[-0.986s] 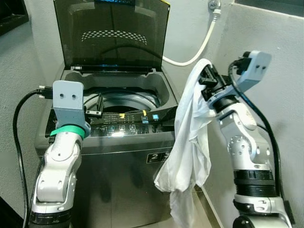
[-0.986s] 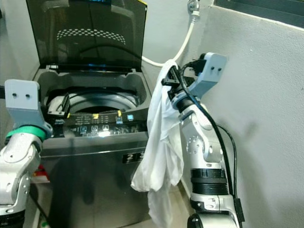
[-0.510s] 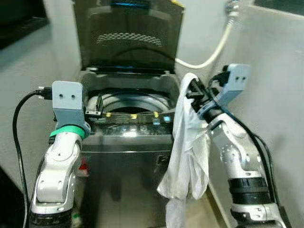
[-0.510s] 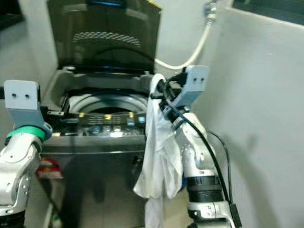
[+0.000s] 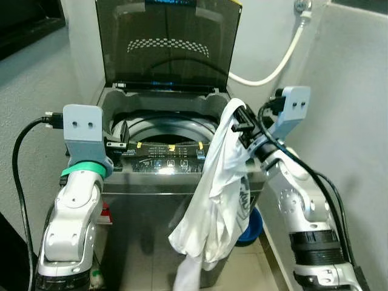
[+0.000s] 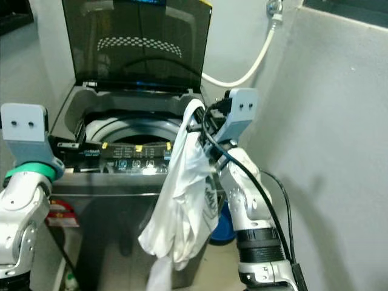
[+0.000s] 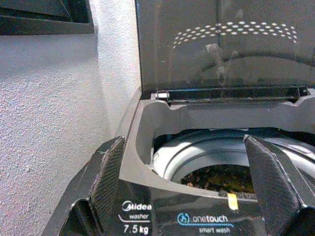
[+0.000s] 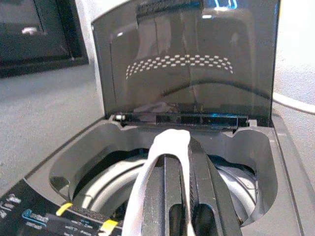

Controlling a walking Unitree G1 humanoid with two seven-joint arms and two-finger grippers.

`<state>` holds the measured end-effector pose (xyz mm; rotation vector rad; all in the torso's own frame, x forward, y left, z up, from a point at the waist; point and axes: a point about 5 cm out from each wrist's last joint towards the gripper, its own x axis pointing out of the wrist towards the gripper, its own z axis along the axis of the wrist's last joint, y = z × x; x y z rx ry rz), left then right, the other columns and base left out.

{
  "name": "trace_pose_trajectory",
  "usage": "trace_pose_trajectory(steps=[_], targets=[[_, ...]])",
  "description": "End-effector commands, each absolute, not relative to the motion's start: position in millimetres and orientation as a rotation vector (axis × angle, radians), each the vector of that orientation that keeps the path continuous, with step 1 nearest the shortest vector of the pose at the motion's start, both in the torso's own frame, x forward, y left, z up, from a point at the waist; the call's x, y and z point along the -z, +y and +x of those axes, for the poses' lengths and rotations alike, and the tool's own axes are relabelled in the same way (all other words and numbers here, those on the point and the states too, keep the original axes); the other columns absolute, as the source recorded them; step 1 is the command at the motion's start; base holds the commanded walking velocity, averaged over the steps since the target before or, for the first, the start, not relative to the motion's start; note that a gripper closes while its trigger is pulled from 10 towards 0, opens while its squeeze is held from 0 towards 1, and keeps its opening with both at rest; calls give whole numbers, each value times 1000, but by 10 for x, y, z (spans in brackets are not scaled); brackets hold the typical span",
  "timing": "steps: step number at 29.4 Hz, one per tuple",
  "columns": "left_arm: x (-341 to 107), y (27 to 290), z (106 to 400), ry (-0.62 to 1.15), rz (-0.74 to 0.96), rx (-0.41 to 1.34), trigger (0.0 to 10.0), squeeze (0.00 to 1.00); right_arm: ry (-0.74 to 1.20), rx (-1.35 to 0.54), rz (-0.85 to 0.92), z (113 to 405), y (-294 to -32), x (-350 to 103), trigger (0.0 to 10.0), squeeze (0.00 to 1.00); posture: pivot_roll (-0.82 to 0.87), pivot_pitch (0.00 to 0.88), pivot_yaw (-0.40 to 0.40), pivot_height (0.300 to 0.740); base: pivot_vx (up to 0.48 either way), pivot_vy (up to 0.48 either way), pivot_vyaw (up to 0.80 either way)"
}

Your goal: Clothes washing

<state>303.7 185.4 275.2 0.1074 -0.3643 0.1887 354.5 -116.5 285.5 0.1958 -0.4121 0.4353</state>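
1. A grey top-load washer [image 5: 163, 182] stands against a wall, its dark lid [image 5: 168, 42] raised upright and the drum [image 7: 216, 157] open
2. The right gripper [image 5: 237, 118] is clenched on a white garment [image 5: 215, 200], held over the washer's front right corner; the cloth hangs down the front towards the floor
3. The left gripper [image 7: 197, 191] hovers at the washer's front left edge, fingers spread apart and holding nothing
4. A white hose [image 5: 273, 60] runs along the wall behind
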Motion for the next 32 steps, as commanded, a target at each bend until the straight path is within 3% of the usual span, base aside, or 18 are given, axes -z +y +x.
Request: trace_pose_trajectory(steps=[1,7,16,32], targets=[[-2750,1843,3025,-371,122,-188,10000,0,-430,-432,178,3523,-1175,-2880,10000,0,67,38,-38,740,439,0,0],[-2755,1832,3025,-368,115,-185,10000,0,-437,-465,110,3479,-1112,-2844,10000,0,68,40,-37,740,480,0,667],[-2756,1789,3043,-356,110,-152,10000,0,-449,-446,116,3470,-1167,-2841,10000,0,68,37,-28,740,455,0,0],[-2725,1693,3041,-351,127,-89,10000,0,-464,-402,111,3500,-1303,-2893,10000,0,62,21,-28,740,0,0,0]])
